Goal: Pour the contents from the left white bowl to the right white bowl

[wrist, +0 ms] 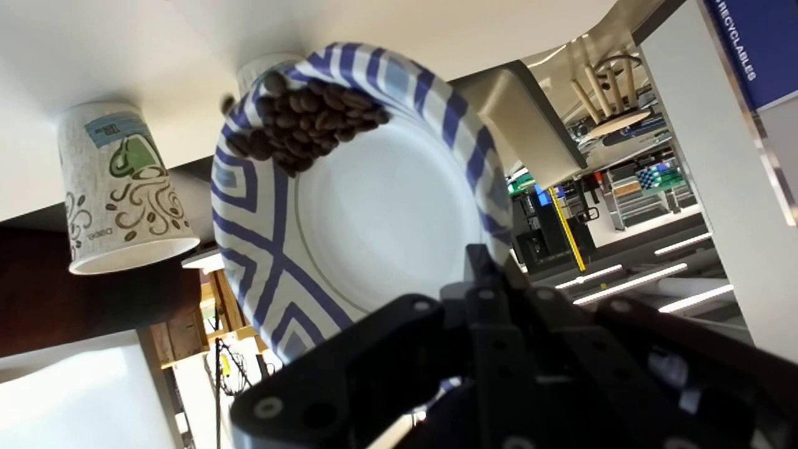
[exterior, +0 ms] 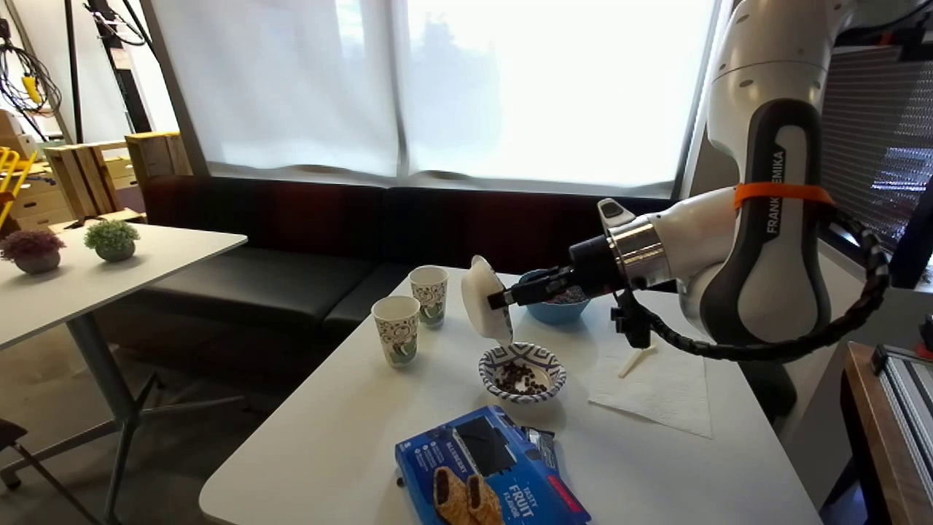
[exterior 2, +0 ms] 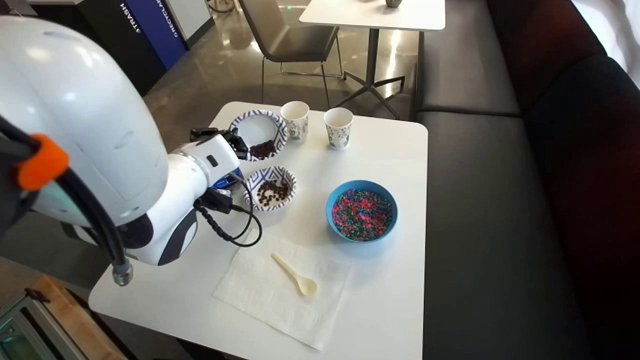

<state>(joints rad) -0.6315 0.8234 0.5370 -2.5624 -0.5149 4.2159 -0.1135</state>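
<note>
In an exterior view, the claw [exterior: 500, 300] is holding the left white bowl [exterior: 479, 297] narrowly by its rim, and that bowl is leaning steeply at eleven o'clock from the right white bowl [exterior: 536, 356], which is resting on the table [exterior: 328, 445] with dark pieces [exterior: 516, 377] inside. In an exterior view, a blue bowl [exterior 2: 361, 184] of coloured bits [exterior 2: 361, 215] is standing between three and four o'clock from the right white bowl. In the wrist view, a heap [wrist: 305, 121] of such dark pieces is lying at eleven o'clock inside the left white bowl, while the fingers [wrist: 481, 265] are gripping its rim at four o'clock
</note>
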